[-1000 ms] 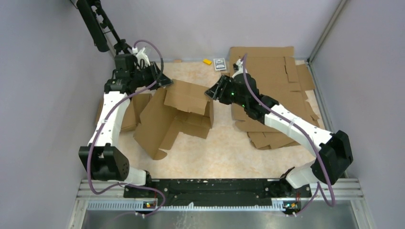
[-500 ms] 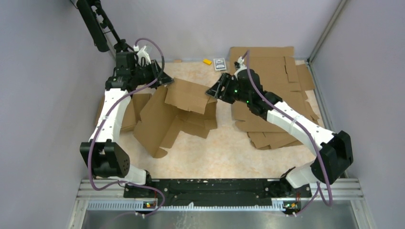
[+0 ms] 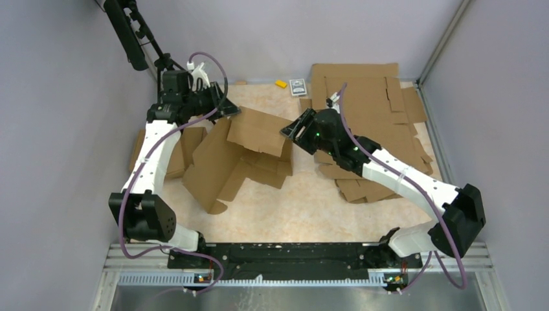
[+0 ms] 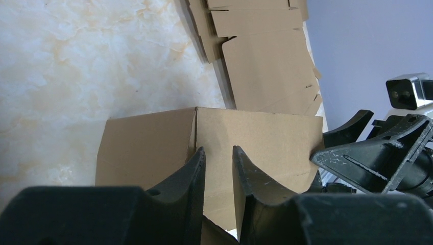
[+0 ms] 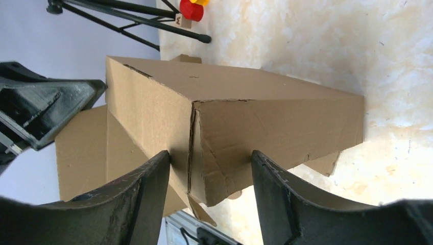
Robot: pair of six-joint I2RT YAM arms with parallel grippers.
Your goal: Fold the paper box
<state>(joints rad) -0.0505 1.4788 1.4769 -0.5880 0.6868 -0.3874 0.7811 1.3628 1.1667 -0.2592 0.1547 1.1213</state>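
The paper box [image 3: 236,159] is a large brown cardboard piece lying left of centre, with one panel [image 3: 259,129] raised and folded over. My left gripper [image 3: 224,107] is at that panel's far left corner. In the left wrist view its fingers [image 4: 218,150] stand a narrow gap apart with a cardboard edge between them, and the panel [image 4: 255,132] lies just beyond. My right gripper [image 3: 292,129] is at the panel's right corner. In the right wrist view it [image 5: 210,153] is open, one finger on each side of the folded corner [image 5: 265,117].
A pile of flat slotted cardboard sheets [image 3: 369,97] fills the back right, under my right arm. Smaller cardboard pieces [image 3: 171,159] lie at the left wall. A yellow bit [image 3: 280,83] and a dark packet [image 3: 298,87] lie at the back. A black tripod [image 3: 129,32] stands far left.
Both grippers and the raised panel have shifted slightly to the right. The right wrist has turned slightly, and its gripper has opened wider at the panel's right corner.
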